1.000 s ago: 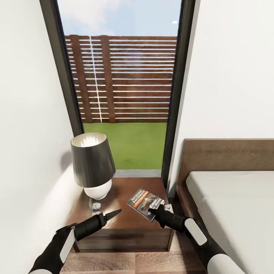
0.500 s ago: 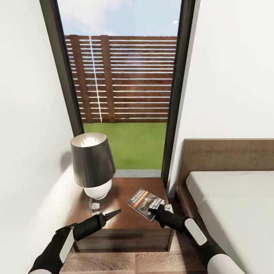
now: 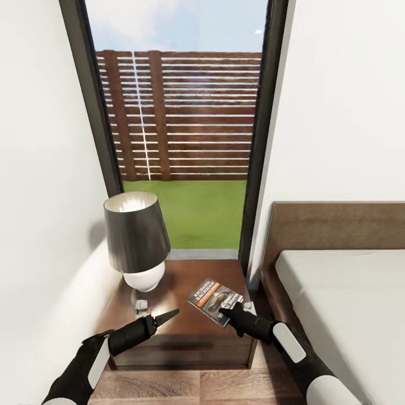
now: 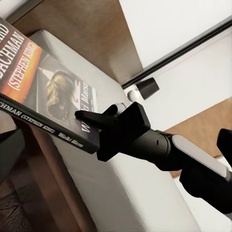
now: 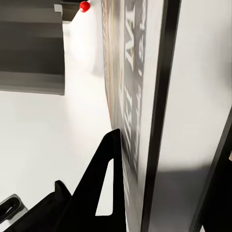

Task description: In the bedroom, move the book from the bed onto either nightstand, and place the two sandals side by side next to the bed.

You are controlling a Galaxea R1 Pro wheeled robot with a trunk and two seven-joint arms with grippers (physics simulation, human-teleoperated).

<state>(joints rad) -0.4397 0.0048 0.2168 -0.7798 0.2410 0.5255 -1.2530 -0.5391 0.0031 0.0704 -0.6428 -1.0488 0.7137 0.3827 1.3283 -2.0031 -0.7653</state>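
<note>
The book (image 3: 212, 296), dark with an orange band, hangs tilted just over the right part of the nightstand (image 3: 180, 332). My right gripper (image 3: 228, 311) is shut on its near corner. In the left wrist view the book (image 4: 38, 87) shows with the right gripper's fingers (image 4: 92, 117) pinching its lower edge. In the right wrist view the book's edge (image 5: 145, 96) lies against one finger (image 5: 104, 179). My left gripper (image 3: 169, 316) hovers open over the nightstand's front left, holding nothing. The bed (image 3: 343, 292) stands to the right. The sandals are out of view.
A table lamp (image 3: 136, 239) with a dark shade stands on the nightstand's back left. Behind is a tall dark-framed window (image 3: 185, 129). A white wall (image 3: 39, 225) is close on the left. Wood floor (image 3: 185, 385) runs below.
The head view has shifted very slightly. Both arms and the book stay where they were.
</note>
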